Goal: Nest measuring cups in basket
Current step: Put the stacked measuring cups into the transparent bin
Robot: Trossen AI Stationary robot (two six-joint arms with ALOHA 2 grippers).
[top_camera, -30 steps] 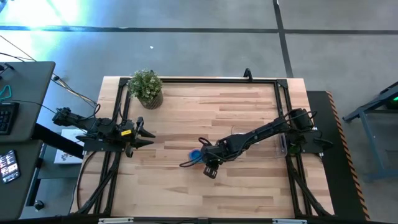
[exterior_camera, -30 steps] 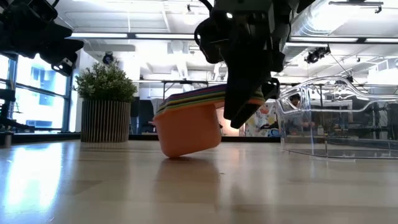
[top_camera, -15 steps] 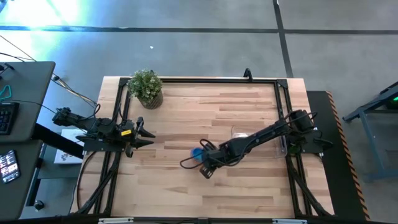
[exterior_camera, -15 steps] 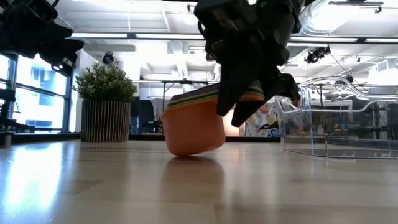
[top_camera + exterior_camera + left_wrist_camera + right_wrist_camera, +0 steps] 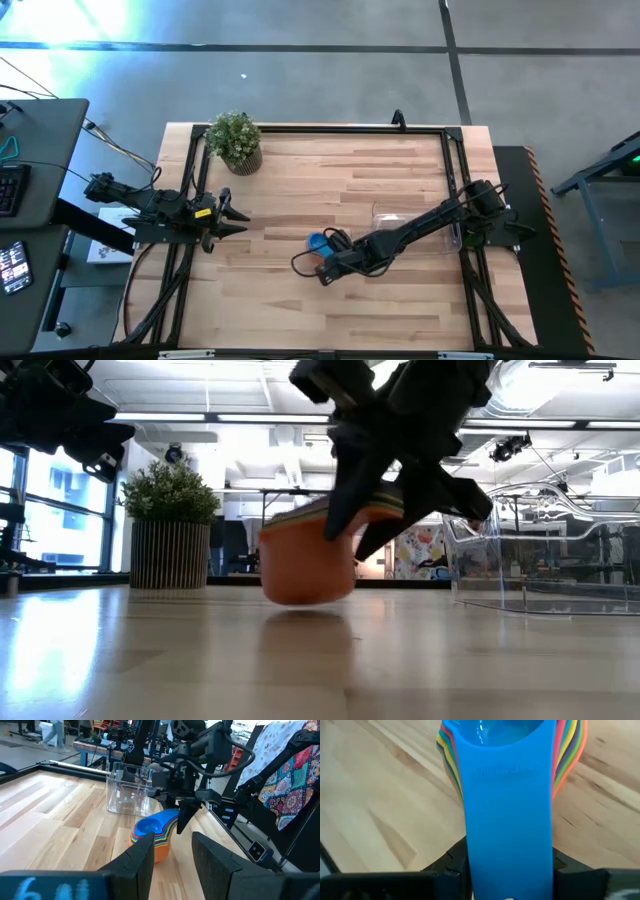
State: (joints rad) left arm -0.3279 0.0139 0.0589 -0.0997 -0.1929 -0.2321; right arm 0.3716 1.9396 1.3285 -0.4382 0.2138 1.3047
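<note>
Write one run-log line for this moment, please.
right pincer: shut on handles of nested coloured plastic measuring cups | clear plastic basket: apart | left pincer: open, waiting

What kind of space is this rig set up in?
Probably an industrial lab or workshop: exposed ceiling ducts, workbenches beyond the wooden table, and a bare concrete floor around it.

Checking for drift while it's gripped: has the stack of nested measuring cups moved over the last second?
Yes, slightly. In the low view the nested measuring cups, held by the right gripper, have shifted away from the potted plant toward the clear basket and sit less tilted.
</note>
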